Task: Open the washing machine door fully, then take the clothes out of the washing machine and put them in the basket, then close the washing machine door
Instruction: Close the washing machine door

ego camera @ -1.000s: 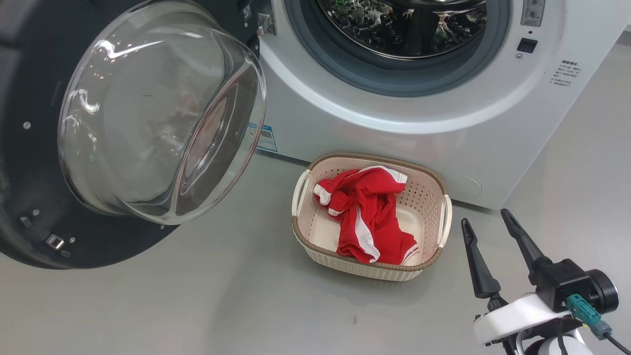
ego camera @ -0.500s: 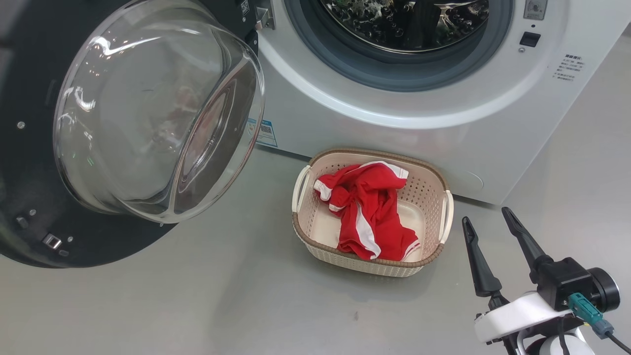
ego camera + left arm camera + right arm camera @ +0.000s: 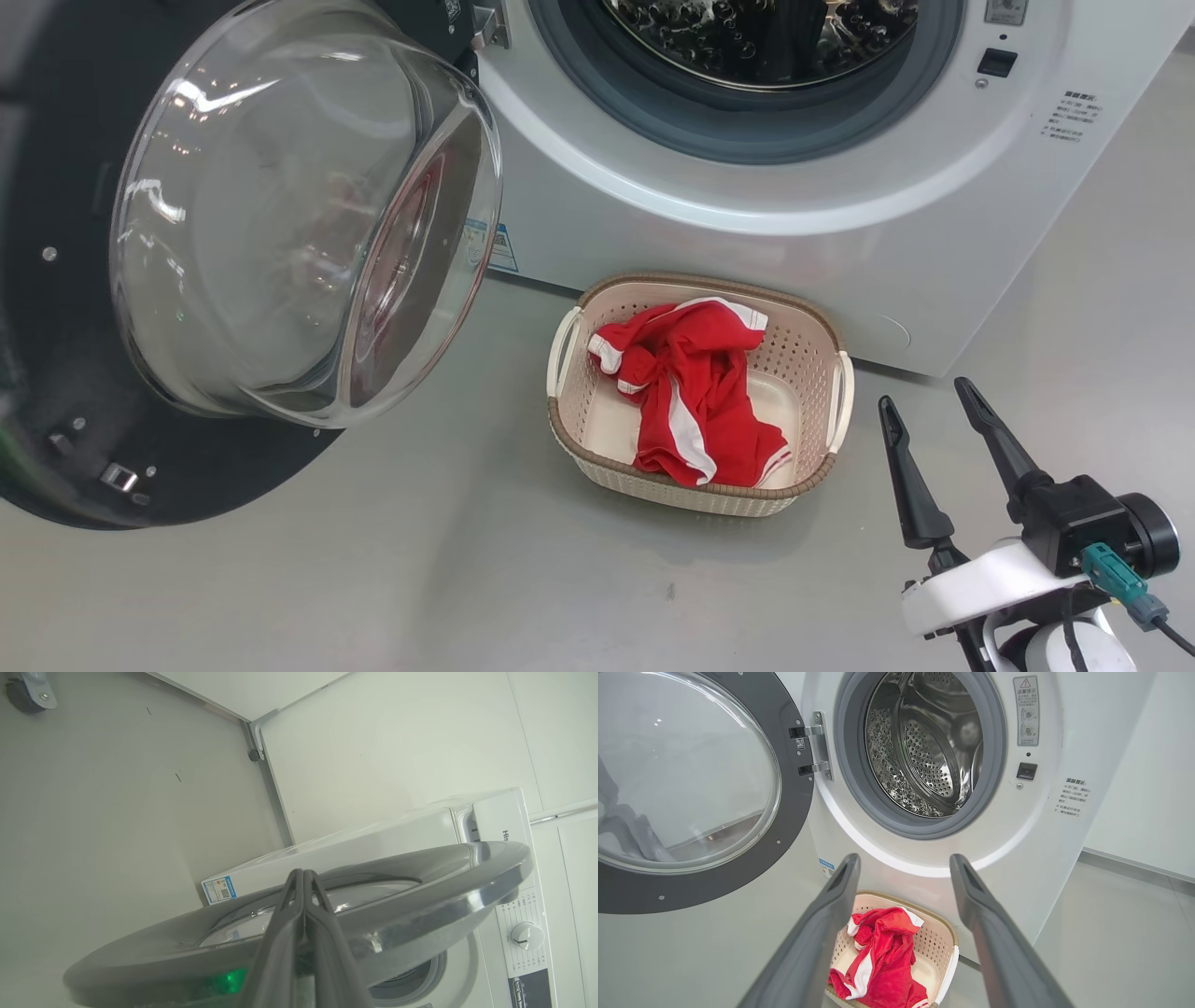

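Note:
The washing machine door (image 3: 56,373) stands open at the left, its clear glass bowl (image 3: 280,215) bulging toward me. The washing machine (image 3: 747,233) shows a bare steel drum (image 3: 924,751). In front of it on the floor sits the basket (image 3: 709,278), holding the red clothes (image 3: 695,392) with white stripes. To the basket's right my right gripper (image 3: 921,392) is open and empty; its wrist view looks over the basket (image 3: 945,952) and clothes (image 3: 882,961). My left gripper (image 3: 303,873) is shut and empty, its fingers lying over the door's outer face (image 3: 420,882); I cannot tell whether they touch it.
Grey floor surrounds the basket, with open room in front and to the right. A white wall stands right of the machine. In the left wrist view a white panel and a caster (image 3: 28,693) stand on the floor beyond the door.
The head view has shifted a little. The door's lower edge sits lower in view while the basket sits higher, so the door seems to have swung slightly. The right gripper stays open.

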